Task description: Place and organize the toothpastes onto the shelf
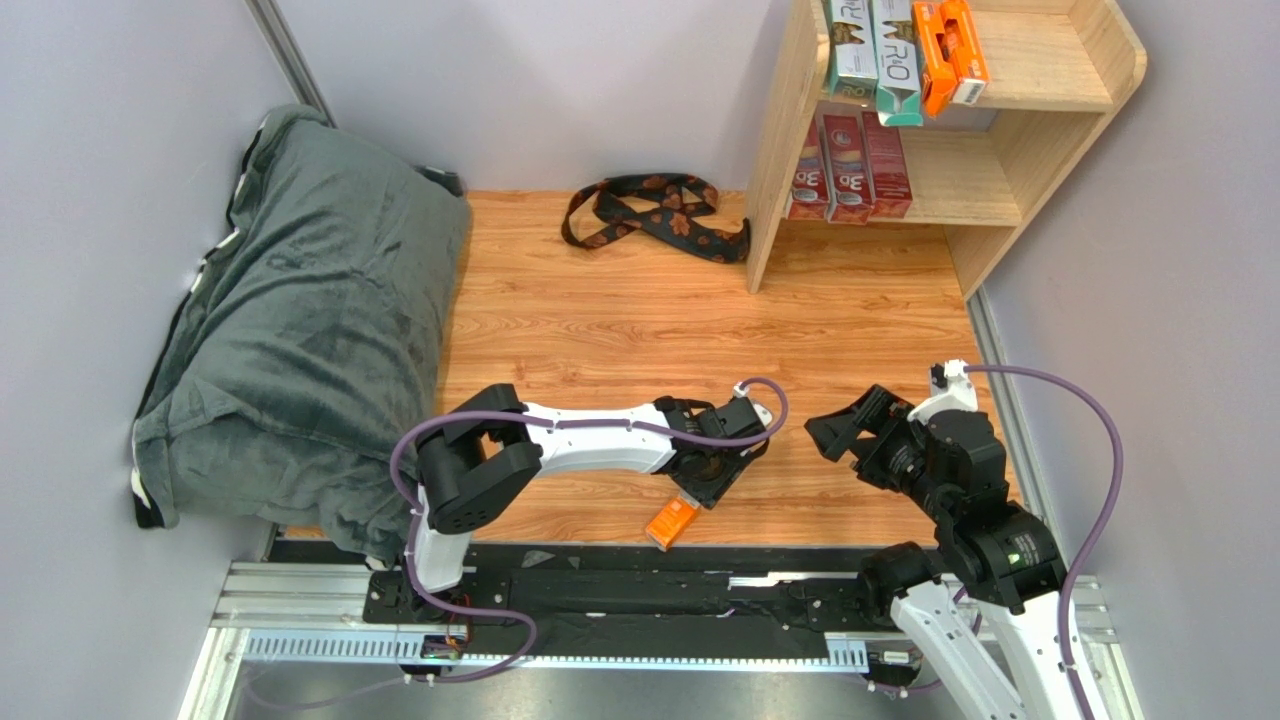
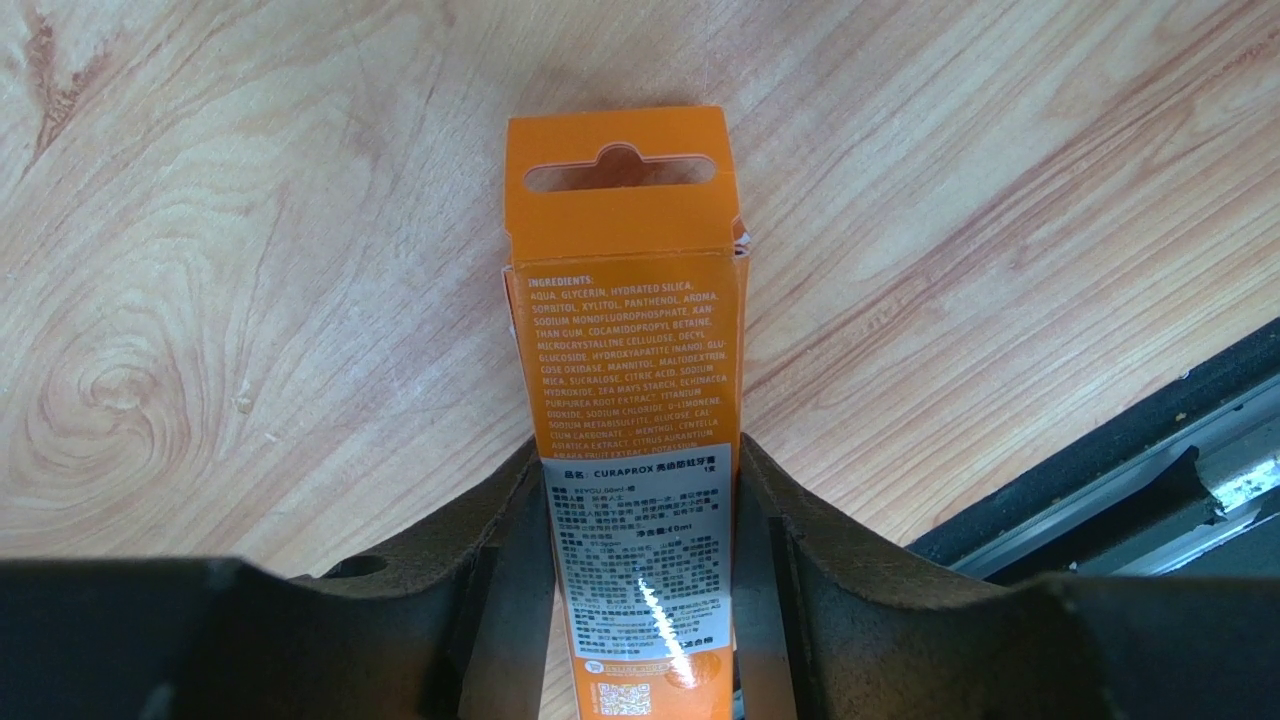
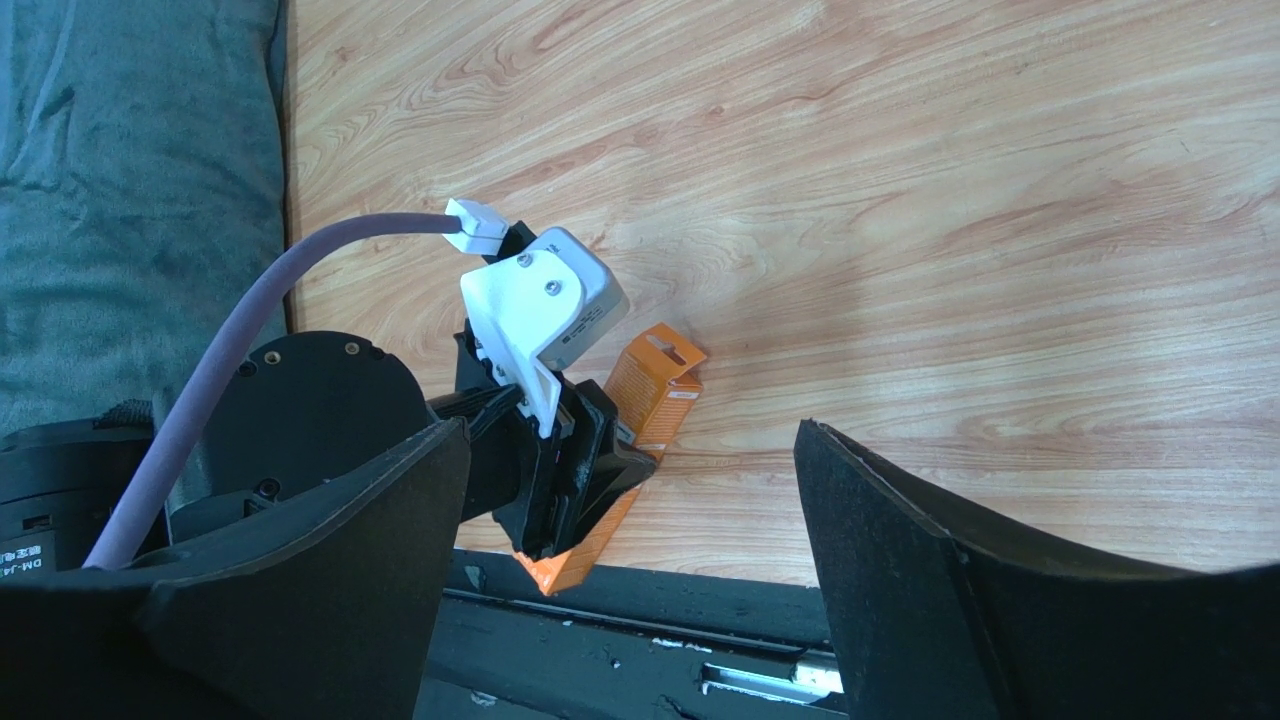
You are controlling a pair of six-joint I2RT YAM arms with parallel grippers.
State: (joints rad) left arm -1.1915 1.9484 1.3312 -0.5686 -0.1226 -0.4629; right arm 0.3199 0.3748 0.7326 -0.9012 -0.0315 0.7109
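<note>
An orange toothpaste box [image 1: 672, 522] lies at the table's front edge, one end over the black rail. My left gripper [image 1: 703, 477] is shut on it; in the left wrist view both fingers [image 2: 496, 555] press the sides of the box [image 2: 624, 330]. The right wrist view shows the same box [image 3: 661, 375] inside the left gripper [image 3: 579, 465]. My right gripper [image 1: 839, 431] is open and empty, just right of the left one [image 3: 628, 435]. The wooden shelf [image 1: 1052, 90] at the far right holds a teal box [image 1: 854, 45], a silver-white box [image 1: 899, 60] and orange boxes [image 1: 950, 53] on top, and three dark red boxes [image 1: 849, 165] below.
A black-and-brown patterned strap [image 1: 654, 210] lies on the table left of the shelf. A large dark green cushion [image 1: 301, 315] fills the left side. The black rail [image 1: 676, 570] runs along the front edge. Grey walls close in on both sides.
</note>
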